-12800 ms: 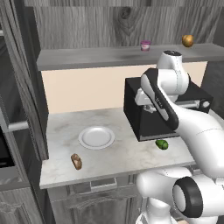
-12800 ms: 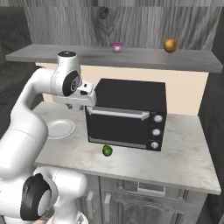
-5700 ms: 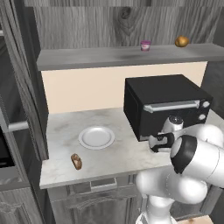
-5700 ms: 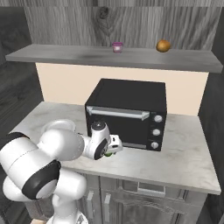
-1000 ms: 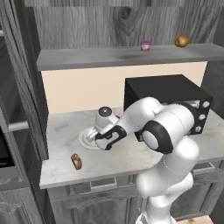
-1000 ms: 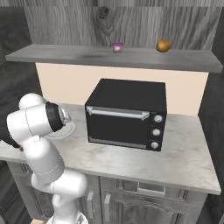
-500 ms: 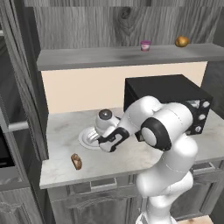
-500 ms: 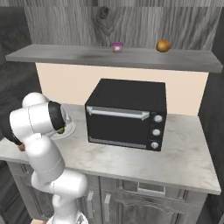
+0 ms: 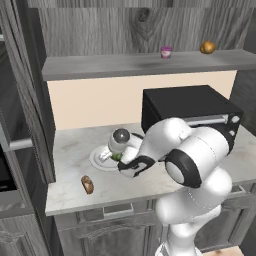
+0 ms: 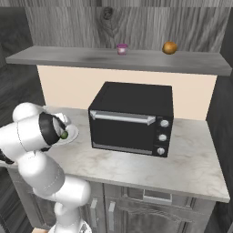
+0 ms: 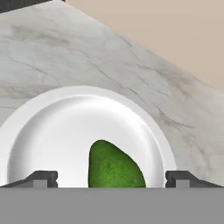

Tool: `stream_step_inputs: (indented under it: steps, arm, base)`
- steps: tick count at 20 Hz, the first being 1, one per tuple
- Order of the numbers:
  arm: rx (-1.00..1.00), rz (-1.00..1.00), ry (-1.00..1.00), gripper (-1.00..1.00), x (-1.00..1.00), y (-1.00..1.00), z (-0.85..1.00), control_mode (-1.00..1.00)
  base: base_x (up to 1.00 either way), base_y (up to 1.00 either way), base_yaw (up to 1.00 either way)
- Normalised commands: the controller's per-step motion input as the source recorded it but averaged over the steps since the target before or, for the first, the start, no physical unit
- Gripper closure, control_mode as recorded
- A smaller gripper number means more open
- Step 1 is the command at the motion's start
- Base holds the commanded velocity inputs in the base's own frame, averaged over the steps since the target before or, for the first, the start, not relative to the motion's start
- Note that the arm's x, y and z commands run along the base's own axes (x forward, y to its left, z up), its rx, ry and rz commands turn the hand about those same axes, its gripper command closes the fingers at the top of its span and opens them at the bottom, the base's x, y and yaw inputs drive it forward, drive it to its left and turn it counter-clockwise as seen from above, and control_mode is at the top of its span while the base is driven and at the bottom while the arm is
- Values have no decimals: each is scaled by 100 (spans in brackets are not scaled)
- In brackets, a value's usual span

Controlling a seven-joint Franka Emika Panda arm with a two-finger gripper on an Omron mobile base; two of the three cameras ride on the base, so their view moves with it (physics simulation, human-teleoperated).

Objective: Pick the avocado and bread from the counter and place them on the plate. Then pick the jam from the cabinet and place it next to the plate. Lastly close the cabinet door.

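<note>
The avocado point(image 11: 114, 166) lies on the white plate point(image 11: 65, 127), green and matte, between the fingertips point(image 11: 41, 178) of my gripper point(image 11: 111, 179). The jaws stand wide open, with a gap on each side of the fruit. In the left base view the gripper point(image 9: 113, 158) hangs low over the plate point(image 9: 97, 161) with the avocado point(image 9: 117, 156) under it. The bread point(image 9: 87, 184) rests on the counter point(image 9: 72, 150) near its front edge, left of the plate. The pink jam point(image 9: 166, 52) stands on the cabinet shelf point(image 9: 115, 65) above.
A black microwave point(image 9: 190, 107) fills the right part of the counter, close beside the plate. An orange-brown fruit point(image 9: 207, 47) sits on the shelf right of the jam. A dark tall unit point(image 9: 20, 100) bounds the counter on the left.
The jaws have spread apart and let go of the avocado, which now rests on the plate. The arm has stayed over the plate.
</note>
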Motion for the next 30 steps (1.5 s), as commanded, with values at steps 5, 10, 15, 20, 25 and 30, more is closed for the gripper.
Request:
stream_step_inputs:
  steps: [5, 10, 15, 20, 25, 30]
  arm:
    - [2, 0, -3, -100, -60, 15, 23, -100]
    - [16, 0, 3, -100, -67, 4, 32, -100]
    - [15, 2, 11, -100, -38, 1, 50, -100]
    - [5, 0, 15, -100, -3, 21, 56, -100]
    - [0, 0, 15, -100, 0, 30, 56, -100]
    - [0, -2, 16, -100, -16, 18, 35, -100]
  base:
    - [0, 0, 0]
    - [0, 0, 0]
    - [0, 0, 0]
    - [0, 0, 0]
    - [0, 0, 0]
    - [0, 0, 0]
